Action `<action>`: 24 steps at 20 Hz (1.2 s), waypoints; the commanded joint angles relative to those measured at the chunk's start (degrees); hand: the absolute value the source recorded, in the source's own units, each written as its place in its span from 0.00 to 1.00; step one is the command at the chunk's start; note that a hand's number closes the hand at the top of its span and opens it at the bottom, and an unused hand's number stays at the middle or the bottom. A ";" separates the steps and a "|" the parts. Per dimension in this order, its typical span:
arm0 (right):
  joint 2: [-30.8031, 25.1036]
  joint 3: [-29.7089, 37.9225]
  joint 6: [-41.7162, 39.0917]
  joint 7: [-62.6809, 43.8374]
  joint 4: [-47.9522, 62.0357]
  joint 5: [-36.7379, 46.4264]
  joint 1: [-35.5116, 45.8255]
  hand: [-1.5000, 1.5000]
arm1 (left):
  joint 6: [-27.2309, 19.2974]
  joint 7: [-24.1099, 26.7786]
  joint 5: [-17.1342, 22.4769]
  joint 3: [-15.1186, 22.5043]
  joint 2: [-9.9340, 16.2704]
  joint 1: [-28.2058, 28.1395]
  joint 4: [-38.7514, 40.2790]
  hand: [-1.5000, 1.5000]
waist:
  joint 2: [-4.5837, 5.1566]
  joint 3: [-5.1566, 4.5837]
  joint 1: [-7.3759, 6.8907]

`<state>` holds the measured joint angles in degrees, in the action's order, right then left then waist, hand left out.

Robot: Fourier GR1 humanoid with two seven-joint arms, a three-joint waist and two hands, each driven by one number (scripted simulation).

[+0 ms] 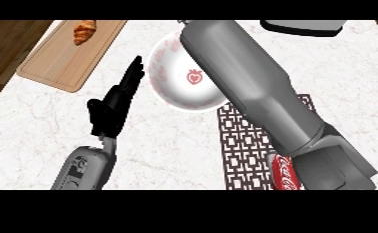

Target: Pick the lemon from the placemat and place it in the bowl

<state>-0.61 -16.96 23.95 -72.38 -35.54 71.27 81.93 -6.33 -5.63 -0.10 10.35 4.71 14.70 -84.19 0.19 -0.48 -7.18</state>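
The white bowl [176,72] with a red strawberry mark stands at the counter's middle, partly covered by my right forearm [251,87]. That forearm runs from the lower right up to the picture's top edge, and its hand lies beyond the edge. The patterned placemat [242,144] lies just below the bowl, half under the forearm. No lemon shows anywhere. My left hand [112,108] rests open at the left, fingers straight and pointing up, apart from the bowl.
A wooden cutting board [63,59] with a croissant [84,31] sits at the upper left. A red cola can [286,173] lies on the placemat's lower right. A dark object [303,26] is at the top right.
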 commanded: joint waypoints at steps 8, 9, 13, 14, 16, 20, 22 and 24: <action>0.57 0.97 -1.54 -12.86 6.25 0.42 -2.82 1.00 | 0.38 -0.40 1.19 -2.80 1.62 0.41 0.08 0.50 | -0.48 0.23 2.34; 0.57 2.22 -0.77 -12.85 7.40 0.34 -3.69 1.00 | -0.68 0.87 -0.10 -1.83 1.18 -2.08 0.04 0.50 | -0.32 0.26 2.26; 0.57 0.58 2.48 -12.84 5.23 -2.83 -10.47 1.00 | -1.42 -0.36 -0.04 -1.95 -0.05 0.77 0.50 0.50 | -0.21 0.39 2.95; 0.57 1.41 3.43 -12.83 4.47 -5.15 -11.55 1.00 | -0.17 0.39 0.46 -1.66 0.63 -1.44 0.12 0.50 | -0.09 0.38 1.55; 0.57 2.66 6.57 -12.81 2.36 -6.25 -13.44 1.00 | -0.53 0.98 0.24 -1.67 0.24 -1.26 0.63 0.50 | -0.43 0.42 2.88; 0.57 0.31 12.13 -9.31 -3.03 -13.17 -19.85 0.00 | 1.31 0.56 1.49 -2.50 1.32 -0.31 0.75 0.50 | -0.13 0.48 2.09; 0.57 -3.43 13.69 -9.23 -5.80 -14.16 -20.07 0.00 | 1.58 1.68 1.50 -2.48 1.65 -2.70 0.41 0.50 | -0.30 0.42 1.99; 0.57 -5.54 18.18 -9.09 -7.91 -12.81 -20.72 0.00 | 0.59 0.45 1.08 -2.42 1.06 -1.01 -0.39 0.50 | -0.26 0.45 2.45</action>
<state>-0.71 -18.46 32.08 -68.51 -39.28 59.52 62.51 -5.67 -5.18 1.10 7.82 5.96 13.54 -84.22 -0.10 -0.03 -4.85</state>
